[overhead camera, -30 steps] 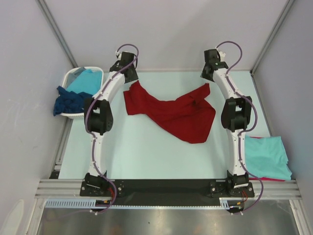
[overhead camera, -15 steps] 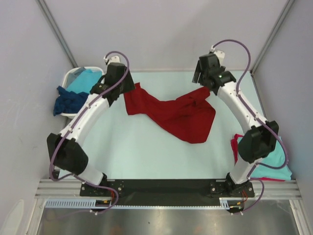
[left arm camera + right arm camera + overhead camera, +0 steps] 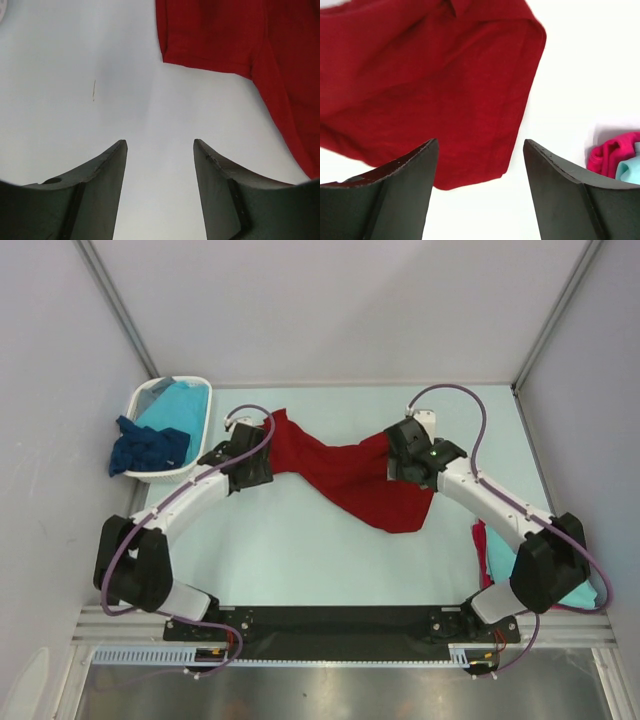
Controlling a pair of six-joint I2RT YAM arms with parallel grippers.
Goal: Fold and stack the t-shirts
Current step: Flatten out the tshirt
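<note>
Status: partway, I'm judging under half done. The dark red t-shirt (image 3: 345,475) is lying unfolded on the table to the right of the white basket (image 3: 185,378), near it, bunched and twisted rather than flat. No fold is showing in it yet.

I'm holding my left gripper (image 3: 250,465) with its jaws spread and nothing between them. It's hovering at the shirt edge nearest the basket, and the wrist view is showing bare table under the fingers (image 3: 107,165). My right gripper (image 3: 410,455) is also spread wide and empty, hanging over the shirt end farthest from the basket.

Done so far, it seems: a turquoise t-shirt (image 3: 630,170) is sitting on a pinkish-red t-shirt (image 3: 607,156) well to the right of the basket, past the dark red one (the arm is hiding most of that pile, so I'm not vouching for how neat the folds are).

Left: another turquoise shirt (image 3: 180,400) is waiting inside the basket and a navy shirt (image 3: 150,448) is spilling over its left rim. So I'm counting three more to flatten, fold and stack, starting with the dark red one.
</note>
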